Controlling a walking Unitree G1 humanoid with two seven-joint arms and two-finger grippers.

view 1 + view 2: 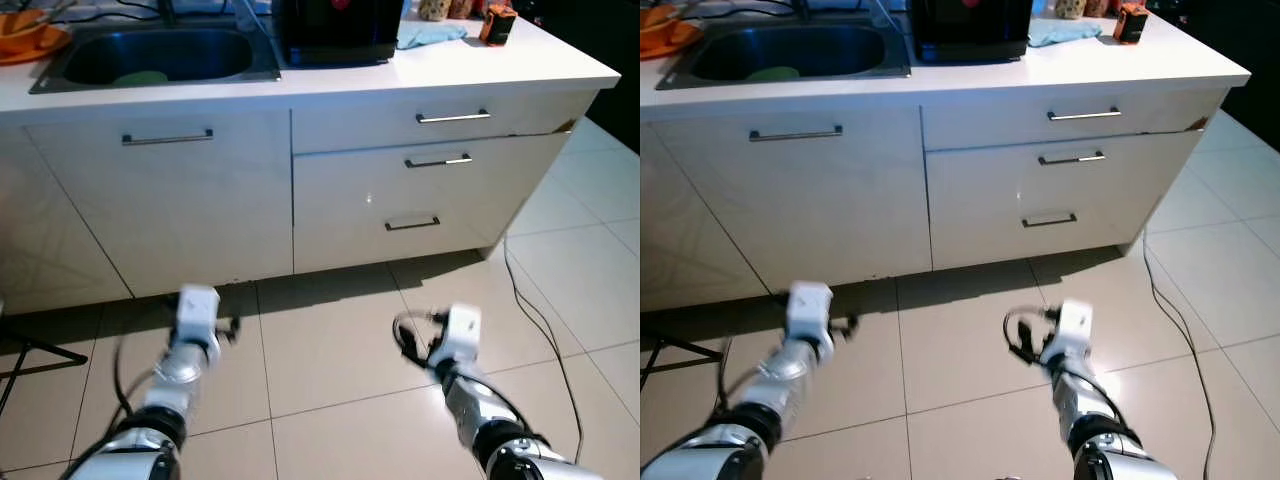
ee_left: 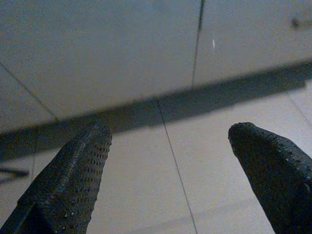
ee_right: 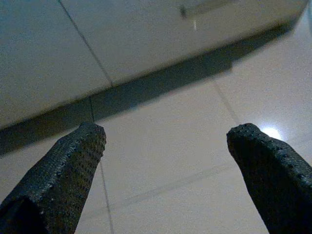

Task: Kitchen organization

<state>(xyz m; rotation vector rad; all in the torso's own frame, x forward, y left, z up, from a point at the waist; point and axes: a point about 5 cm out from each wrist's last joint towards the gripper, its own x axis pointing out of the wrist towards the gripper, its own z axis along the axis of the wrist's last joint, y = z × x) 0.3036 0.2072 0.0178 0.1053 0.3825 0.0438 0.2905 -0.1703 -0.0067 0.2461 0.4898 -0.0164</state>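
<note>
A white kitchen counter [image 1: 470, 68] stands before me, with a steel sink [image 1: 160, 55] set in its left part. Below it are a cupboard door [image 1: 165, 200] and three drawers [image 1: 440, 160] with bar handles. Both arms are held low over the tiled floor, short of the cabinets. My left arm [image 1: 195, 320] points toward the cupboard door, my right arm [image 1: 458, 335] toward the drawers. The left gripper [image 2: 169, 134] is open with nothing between its fingers. The right gripper [image 3: 165, 132] is open too, and holds nothing.
On the counter are a black appliance [image 1: 335, 30], a blue cloth [image 1: 430, 35] and a small orange object [image 1: 497, 22]. An orange bowl [image 1: 30, 40] sits left of the sink, something green [image 1: 140, 77] in the basin. A black cable [image 1: 540, 320] trails on the floor at right.
</note>
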